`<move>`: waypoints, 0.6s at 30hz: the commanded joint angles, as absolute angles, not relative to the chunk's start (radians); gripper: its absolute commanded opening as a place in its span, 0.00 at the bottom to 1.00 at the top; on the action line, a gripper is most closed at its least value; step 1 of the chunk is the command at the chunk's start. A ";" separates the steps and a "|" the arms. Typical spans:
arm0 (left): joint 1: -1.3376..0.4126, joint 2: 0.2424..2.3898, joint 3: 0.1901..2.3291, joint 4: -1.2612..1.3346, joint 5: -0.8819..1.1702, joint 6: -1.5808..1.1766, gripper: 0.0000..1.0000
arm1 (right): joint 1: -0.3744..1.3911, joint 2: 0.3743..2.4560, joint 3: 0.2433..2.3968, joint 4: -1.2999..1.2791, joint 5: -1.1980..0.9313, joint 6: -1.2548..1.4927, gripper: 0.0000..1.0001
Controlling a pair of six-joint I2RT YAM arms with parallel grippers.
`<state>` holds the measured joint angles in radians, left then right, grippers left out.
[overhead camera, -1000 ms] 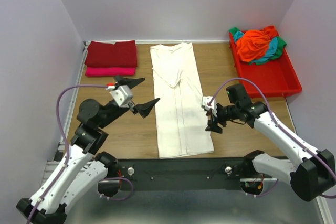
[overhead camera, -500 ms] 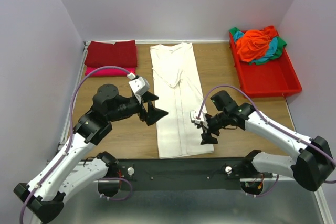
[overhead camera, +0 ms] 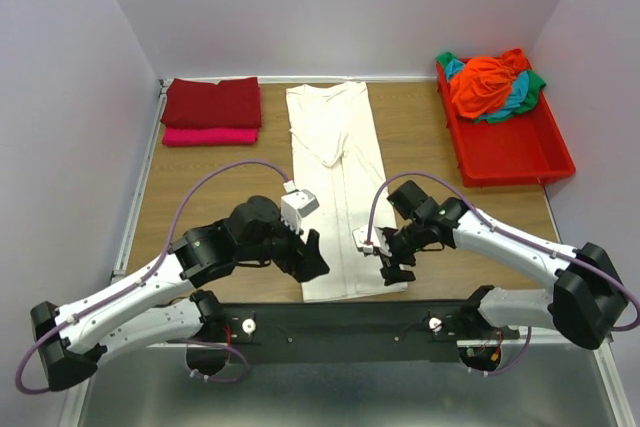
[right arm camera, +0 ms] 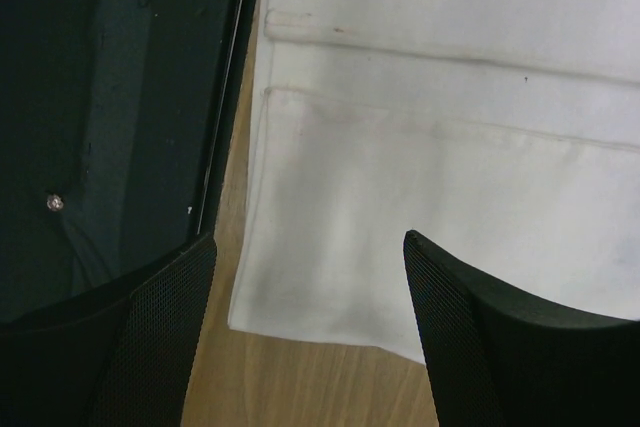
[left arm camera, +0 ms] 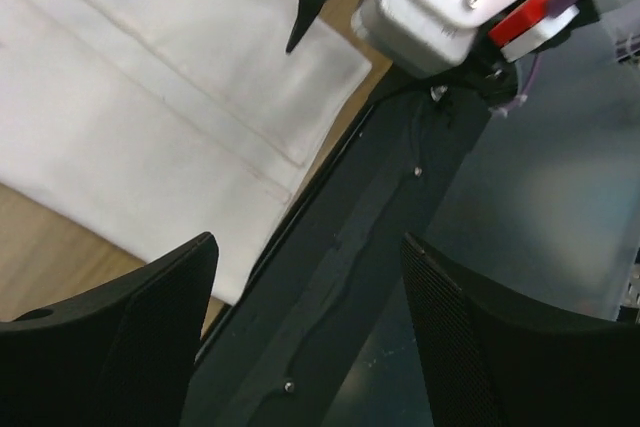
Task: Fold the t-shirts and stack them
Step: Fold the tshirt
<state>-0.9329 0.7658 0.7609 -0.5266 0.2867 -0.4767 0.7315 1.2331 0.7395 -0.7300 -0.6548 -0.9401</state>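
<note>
At the far left of your wooden table (overhead camera: 420, 127), a folded dark red t-shirt (overhead camera: 211, 102) lies on a folded bright pink t-shirt (overhead camera: 210, 136), whose near edge shows beneath it. Your left gripper (overhead camera: 311, 262) sits at the near left edge of the long cream-white t-shirt (overhead camera: 335, 167). Its fingers are spread wide with nothing between them. In its wrist view, the shirt's near hem and the black rail (left arm camera: 340, 277) at the table's edge lie under the gap.

The cream-white t-shirt is folded into a narrow strip and runs from the far side to the near edge, mid-table. Your right gripper (overhead camera: 392, 267) is over its near right corner, fingers spread just as wide and holding nothing. Neither gripper touches the cloth.

At the far right, the rigid red plastic tray (overhead camera: 520, 157) holds a crumpled heap of orange, teal and green t-shirts (overhead camera: 488, 87) at its far end.
</note>
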 commanded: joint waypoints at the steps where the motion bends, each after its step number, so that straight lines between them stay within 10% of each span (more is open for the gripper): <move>1: -1.029 0.799 0.752 -0.578 0.096 -0.574 0.81 | 0.738 1.229 0.755 -0.756 -0.615 -0.966 0.83; 18: -1.538 1.129 0.724 -0.541 -0.211 -0.724 0.76 | 0.738 1.206 0.709 -0.811 -0.607 -1.032 0.83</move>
<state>-1.4544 1.0630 0.7353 -0.5617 -0.1055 -0.6697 0.7322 1.1995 0.7162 -0.7635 -0.5804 -0.9985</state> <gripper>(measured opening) 0.757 0.834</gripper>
